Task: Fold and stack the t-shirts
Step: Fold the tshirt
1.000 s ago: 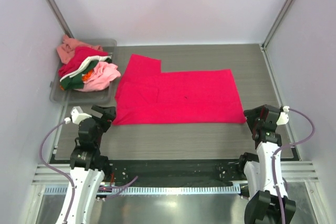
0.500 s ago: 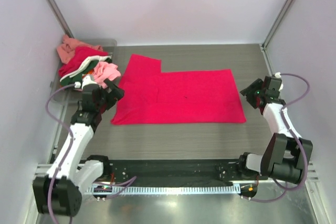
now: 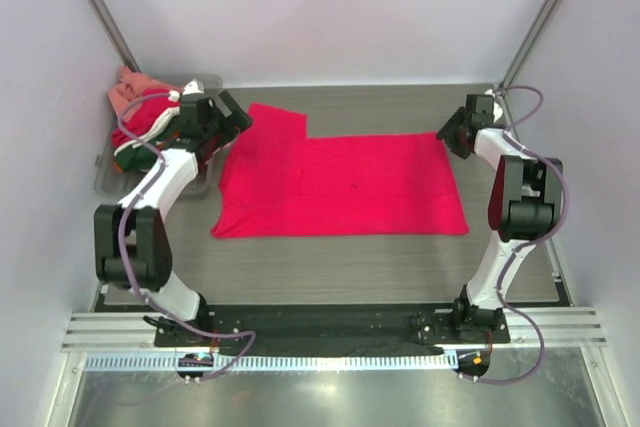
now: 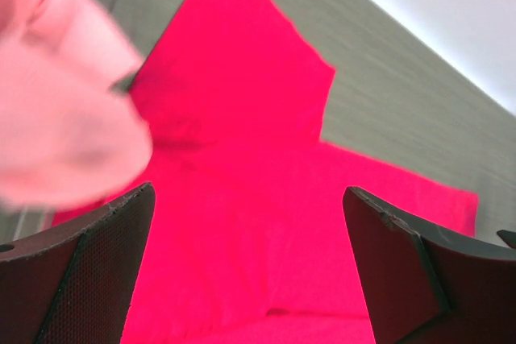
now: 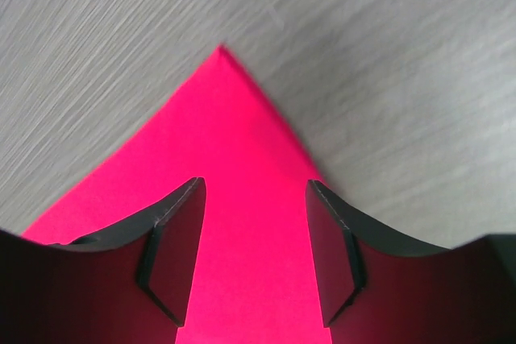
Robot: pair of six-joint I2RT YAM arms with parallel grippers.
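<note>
A crimson-red t-shirt [image 3: 340,182] lies partly folded and flat in the middle of the table. My left gripper [image 3: 236,121] is open above its far left sleeve. In the left wrist view [image 4: 250,231] red cloth [image 4: 242,159] fills the gap between the jaws, and nothing is held. My right gripper [image 3: 450,134] is open over the shirt's far right corner. In the right wrist view [image 5: 254,231] that corner [image 5: 234,118] points away between the jaws. Other t-shirts [image 3: 150,117], salmon pink, red, green and white, lie piled at the far left.
The pile sits in a grey tray [image 3: 104,175] at the table's left edge, just left of my left gripper. A blurred light pink cloth [image 4: 56,118] shows at the left of the left wrist view. White walls enclose the table.
Both arms have reached from the near edge to the far side. The left gripper went to the shirt's far left sleeve, the right to its far right corner. The shirt has not moved.
</note>
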